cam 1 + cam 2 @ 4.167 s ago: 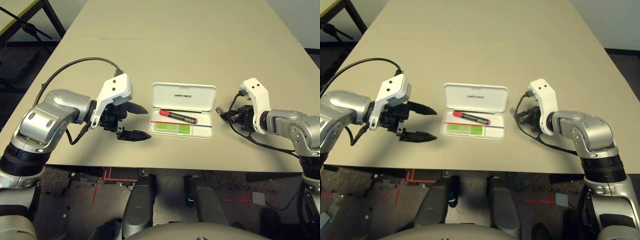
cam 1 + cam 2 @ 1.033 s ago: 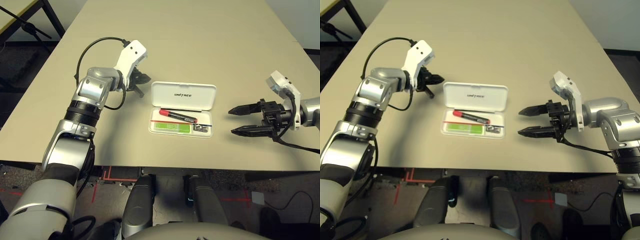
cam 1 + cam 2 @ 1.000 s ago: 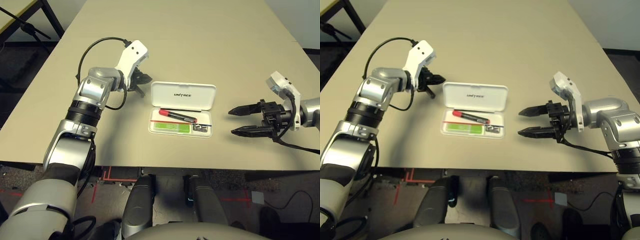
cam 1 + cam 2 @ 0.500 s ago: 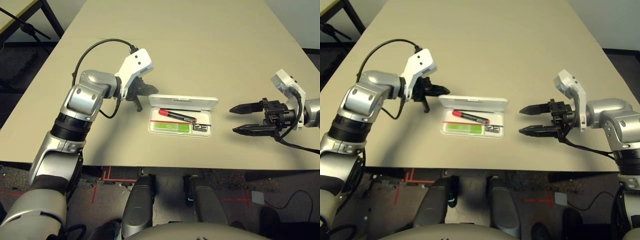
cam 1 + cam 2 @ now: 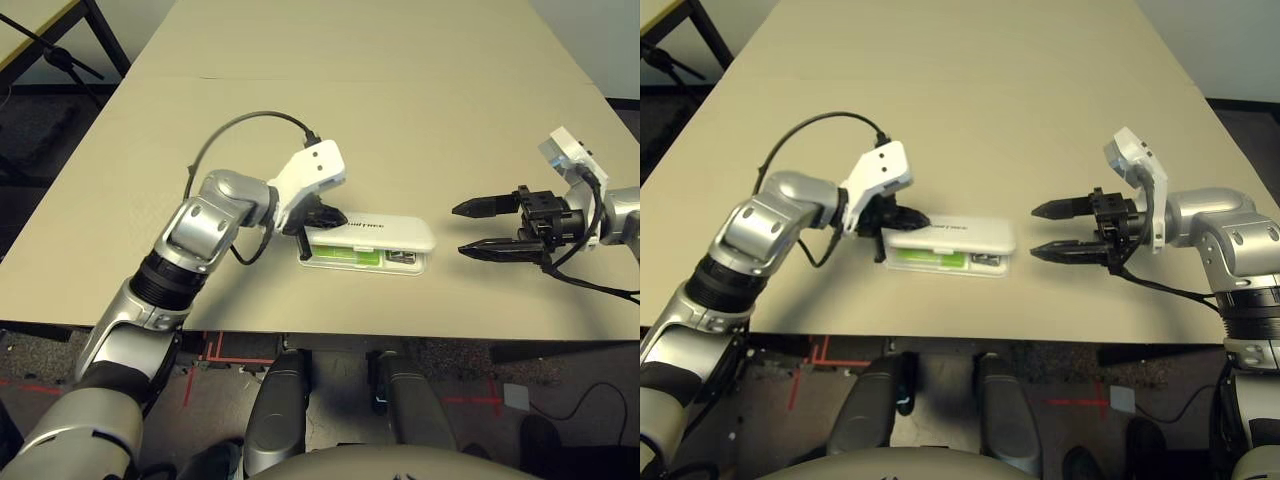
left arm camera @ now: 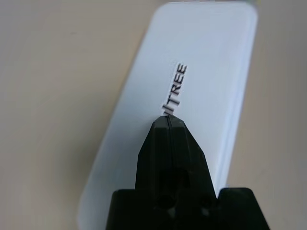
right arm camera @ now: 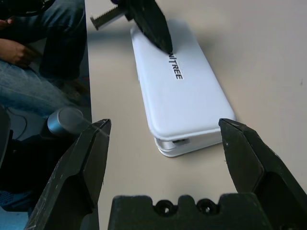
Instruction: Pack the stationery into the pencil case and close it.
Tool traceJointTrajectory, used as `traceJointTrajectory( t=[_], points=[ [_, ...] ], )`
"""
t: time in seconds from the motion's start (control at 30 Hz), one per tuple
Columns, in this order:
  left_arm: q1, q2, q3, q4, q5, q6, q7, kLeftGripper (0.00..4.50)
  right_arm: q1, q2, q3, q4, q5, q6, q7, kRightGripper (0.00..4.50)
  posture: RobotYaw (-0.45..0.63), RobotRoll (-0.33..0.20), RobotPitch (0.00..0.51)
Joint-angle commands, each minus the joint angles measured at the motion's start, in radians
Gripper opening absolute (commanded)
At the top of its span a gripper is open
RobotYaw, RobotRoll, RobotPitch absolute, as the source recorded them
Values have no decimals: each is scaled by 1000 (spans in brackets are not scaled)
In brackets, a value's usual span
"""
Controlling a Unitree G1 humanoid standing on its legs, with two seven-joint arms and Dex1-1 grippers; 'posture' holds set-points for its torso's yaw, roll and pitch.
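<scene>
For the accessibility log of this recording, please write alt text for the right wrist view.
The white pencil case lies on the tan table, its lid lowered but a narrow gap left at the near end, with the left gripper pressing on the lid by the black lettering. The right gripper hangs open in front of the case. A person's legs in jeans show beyond the table edge.
</scene>
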Motion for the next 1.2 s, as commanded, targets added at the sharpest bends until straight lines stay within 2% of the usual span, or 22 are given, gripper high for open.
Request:
traceJointTrajectory(
  t=[0.03,0.6,0.8,0.9,1.0,1.13,1.2],
  points=[
    [8,-13,-61,-5,9,10,-2,26,18,-6,-9,-27,8,1,-2,4500,164,0,164],
    [32,16,-163,16,42,53,2,26,27,20,-5,-45,16,5,-35,4500,165,0,178],
    [18,-13,-94,22,-3,64,5,26,27,32,-11,-46,24,5,-40,4500,165,0,179],
    [39,-18,-43,15,-16,20,21,26,31,49,-22,-48,30,0,-53,4500,168,0,179],
    [87,-40,40,44,-21,-19,92,643,18,78,-35,-46,12,10,-145,4500,169,0,182],
    [129,-114,264,124,-17,-88,318,2162,-12,125,-61,-29,15,58,-283,4500,175,0,185],
    [133,-146,364,164,-12,-107,439,2895,-11,156,-67,-24,-10,25,-345,4500,184,0,187]
  ],
)
